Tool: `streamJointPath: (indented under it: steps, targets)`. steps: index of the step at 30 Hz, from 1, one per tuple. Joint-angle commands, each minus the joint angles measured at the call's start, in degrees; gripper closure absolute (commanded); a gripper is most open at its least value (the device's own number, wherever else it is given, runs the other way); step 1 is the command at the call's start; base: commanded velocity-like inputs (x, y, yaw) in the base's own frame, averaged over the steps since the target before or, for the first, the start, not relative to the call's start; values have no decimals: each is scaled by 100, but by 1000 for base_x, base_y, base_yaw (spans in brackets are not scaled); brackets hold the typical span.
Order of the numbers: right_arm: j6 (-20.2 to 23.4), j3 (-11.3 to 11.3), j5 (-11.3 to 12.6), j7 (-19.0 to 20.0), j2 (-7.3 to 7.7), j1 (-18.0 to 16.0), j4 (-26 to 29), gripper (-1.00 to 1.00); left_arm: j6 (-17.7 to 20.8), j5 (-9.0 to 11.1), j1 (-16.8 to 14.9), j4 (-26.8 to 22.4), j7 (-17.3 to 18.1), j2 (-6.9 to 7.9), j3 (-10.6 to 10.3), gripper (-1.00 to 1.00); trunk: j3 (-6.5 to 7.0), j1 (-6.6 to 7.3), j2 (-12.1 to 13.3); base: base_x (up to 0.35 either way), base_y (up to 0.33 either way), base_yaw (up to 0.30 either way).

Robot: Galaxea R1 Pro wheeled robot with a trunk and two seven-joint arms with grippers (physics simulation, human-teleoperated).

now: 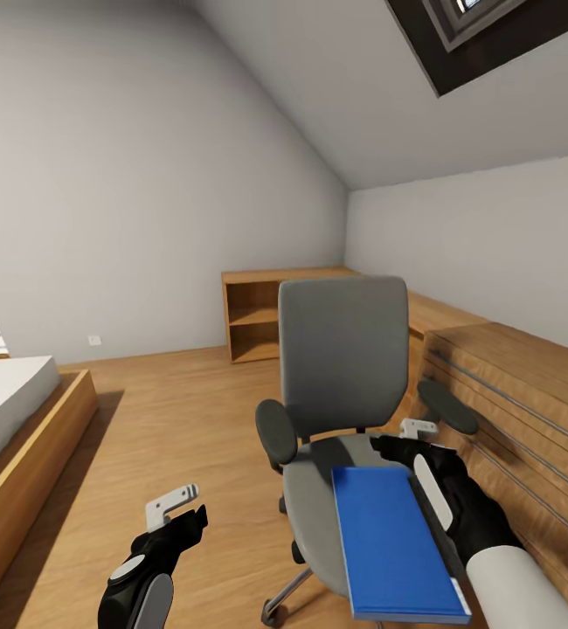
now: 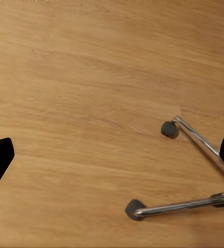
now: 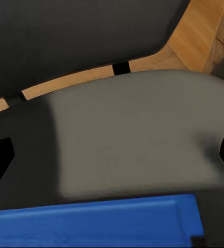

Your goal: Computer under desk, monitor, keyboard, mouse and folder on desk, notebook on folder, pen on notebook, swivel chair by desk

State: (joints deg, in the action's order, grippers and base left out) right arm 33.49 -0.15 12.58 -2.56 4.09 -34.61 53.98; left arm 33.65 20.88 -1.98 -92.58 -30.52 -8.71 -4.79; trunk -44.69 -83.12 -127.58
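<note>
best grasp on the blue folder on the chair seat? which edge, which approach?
Probably the folder's long right edge, reached from the right gripper side. It lies flat on the swivel chair seat, too thin for a top pinch, and its front end juts past the seat's front edge, so a finger could slide under there too.

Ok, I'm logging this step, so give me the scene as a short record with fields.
folder: bright blue, flat on the swivel chair seat, overhanging its front edge
right gripper: above the seat beside the folder's far end, jaws open, holding nothing
left gripper: open over the wood floor, beside the chair's chrome base
behind chair: low wood cabinet
</note>
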Motion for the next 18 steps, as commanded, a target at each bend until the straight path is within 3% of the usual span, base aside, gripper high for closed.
streamJointPath:
  steps: [1, 11, 12, 18]
  targets:
    - [180, -4, 83, -27, 2, -2, 83, -100, 10, 60, -4, -7, -57, 1, -6, -100, 12, 23, 39, 0, 0, 0]
    - [1692, -27, 610, -29, 17, 0, 756, -100, 10, 57, -4, -6, -59, 1, 0, -100, 173, 221, 400, 0, 0, 0]
    - [2154, -36, 688, -28, 14, 5, 957, -100, 10, 57, -4, -6, -59, 1, 9, -100, 173, 221, 400, 0, 0, 0]
    - [2354, -44, 815, -27, 16, 14, 1169, -100, 9, 56, -4, -6, -59, 1, 15, -100, 173, 221, 400, 0, 0, 0]
